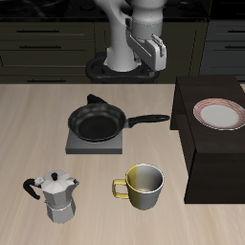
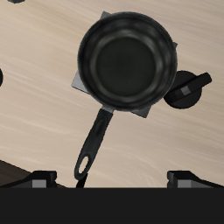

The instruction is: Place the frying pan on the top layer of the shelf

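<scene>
One of each thing stands on the light wood-grain table (image 1: 38,124). Taken across the exterior view: one silver moka pot with a black handle and knob (image 1: 59,196) near the front edge; one round black frying pan with a long straight black handle (image 1: 97,122), resting on one square grey burner plate (image 1: 95,144) at mid-table, its handle reaching toward the shelf; one yellowish metal mug (image 1: 144,187) near the front edge; and one dark brown boxy wooden shelf (image 1: 206,158) at the table's side, bearing one white plate with a red rim (image 1: 219,114) on its flat top. The pan sits on the burner, well apart from the shelf's top layer.

One white two-finger gripper (image 1: 153,53) hangs above the table's back, off to the pan's handle side and touching nothing; its fingers look somewhat apart, with nothing between them.

Only the exterior view shows the mug, plate and arm. The wrist view looks straight down into the pan (image 2: 128,62), shows the burner's corners (image 2: 76,86) peeping from beneath it, the hole at the handle's end, and a black knobbed object (image 2: 189,88) just beside the burner. Two dark fingertips (image 2: 39,178) show at that frame's edge, set wide apart.
</scene>
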